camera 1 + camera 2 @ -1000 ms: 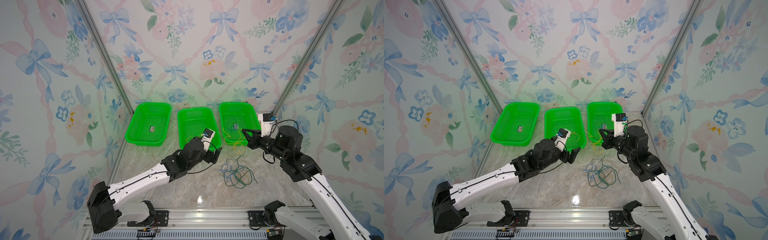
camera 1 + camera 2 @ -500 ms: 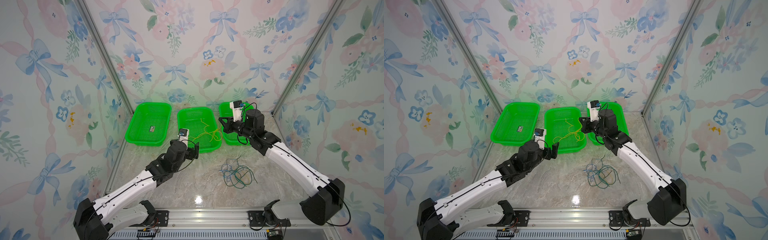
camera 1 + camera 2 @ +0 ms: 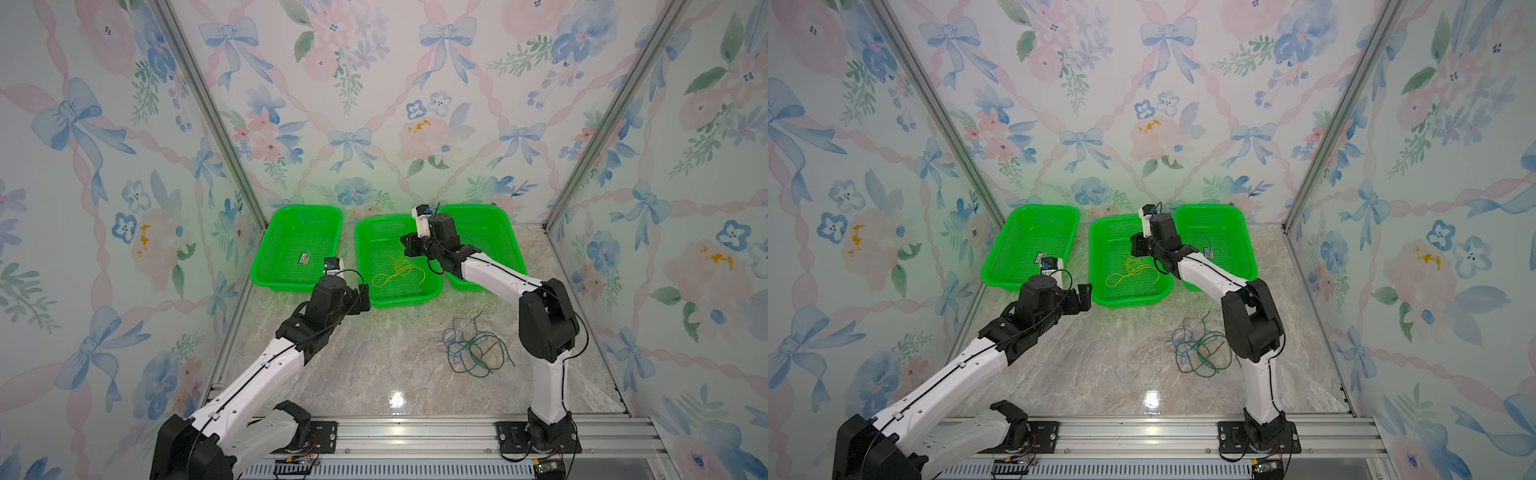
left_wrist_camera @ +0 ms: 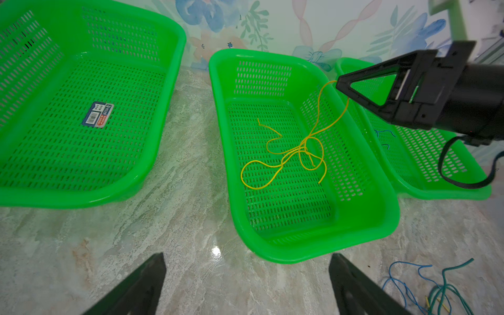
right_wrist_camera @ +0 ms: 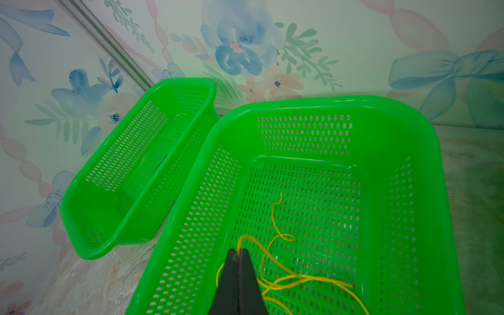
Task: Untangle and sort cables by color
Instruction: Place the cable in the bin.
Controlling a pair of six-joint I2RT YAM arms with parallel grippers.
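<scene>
1. Where the right arm crosses the right basket, hides part of that basket's floor in both top views. Only in the left wrist view: some short blue cable pieces lying there.
2. Cut off at the frame edge in the left wrist view: tangle of blue and dark green cables, with a little yellow. Lies whole on the table in both top views, near the right arm's elbow and well apart from the baskets. Cannot tell which strand passes over which.
3. Right gripper: in the top views only a dark block over the middle basket, jaw line too small to read. In the right wrist view, pressed together on the yellow cable at the very tips.
4. From the side, in the left wrist view: two yellow strands rise from the basket floor to the pinching tips, above the basket's right wall. Rest of this cable lies curled and knotted on the floor of the middle basket.
5. Left gripper: jaws wide apart, only bare table between them. Hovers just in front of the middle basket, near the corner of the left basket.
6. Right arm: elbow raised, forearm reaching across toward the left. Left arm: stretched diagonally forward, wrist low.
7. Label in the left basket: print unreadable.
</scene>
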